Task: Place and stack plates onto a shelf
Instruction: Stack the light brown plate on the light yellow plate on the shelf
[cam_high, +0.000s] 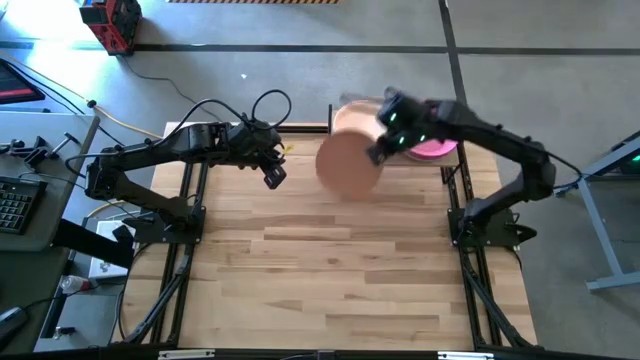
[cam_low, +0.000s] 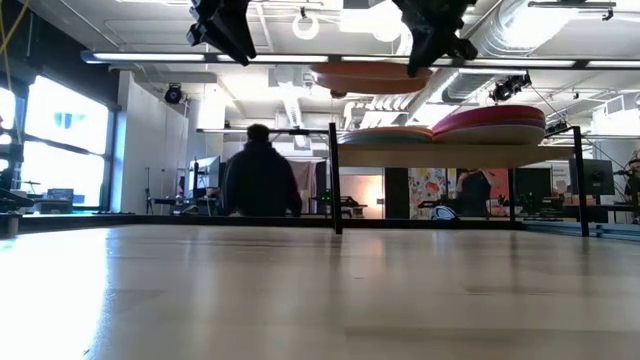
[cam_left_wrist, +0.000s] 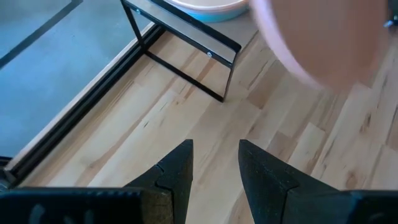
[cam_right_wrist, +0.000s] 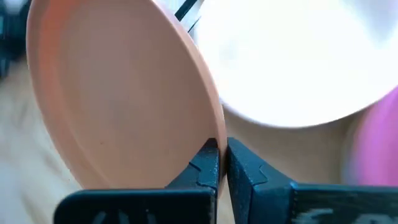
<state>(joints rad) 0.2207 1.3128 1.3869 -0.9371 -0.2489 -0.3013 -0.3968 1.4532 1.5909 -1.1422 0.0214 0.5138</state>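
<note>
- Seen from above, a slatted light-wood desk (cam_high: 330, 260) fills the centre of the frame, with a dark arm reaching in from each side.
- The right tool (cam_high: 378, 150), upper centre of the overhead frame, is clamped on the rim of a peach plate (cam_high: 349, 165).
- That peach plate hangs in the air just in front of the shelf (cam_high: 330, 118), at the upper centre; it looks blurred.
- In the right wrist view the two dark fingers (cam_right_wrist: 205, 163) pinch the plate's edge (cam_right_wrist: 124, 93), with only a thin gap between them.
- On the shelf, a stack topped by a light peach plate (cam_high: 352, 118) sits on the left half, and a magenta plate (cam_high: 436, 150) shows under the right arm on the right half.
- From desk height, the shelf board (cam_low: 440, 152) stands on thin black posts at centre right, carrying both stacks, with the held plate (cam_low: 370, 76) above them.
- The left tool (cam_high: 274, 175) hovers over the desk at upper left of centre, its fingers (cam_left_wrist: 177, 168) spread apart and holding nothing.
- In the left wrist view, a pale blue-green plate (cam_left_wrist: 208, 9) lies on the shelf corner at the top of the frame.
- A person (cam_low: 260, 175) in dark clothes stands in the room behind the desk, back turned.
</note>
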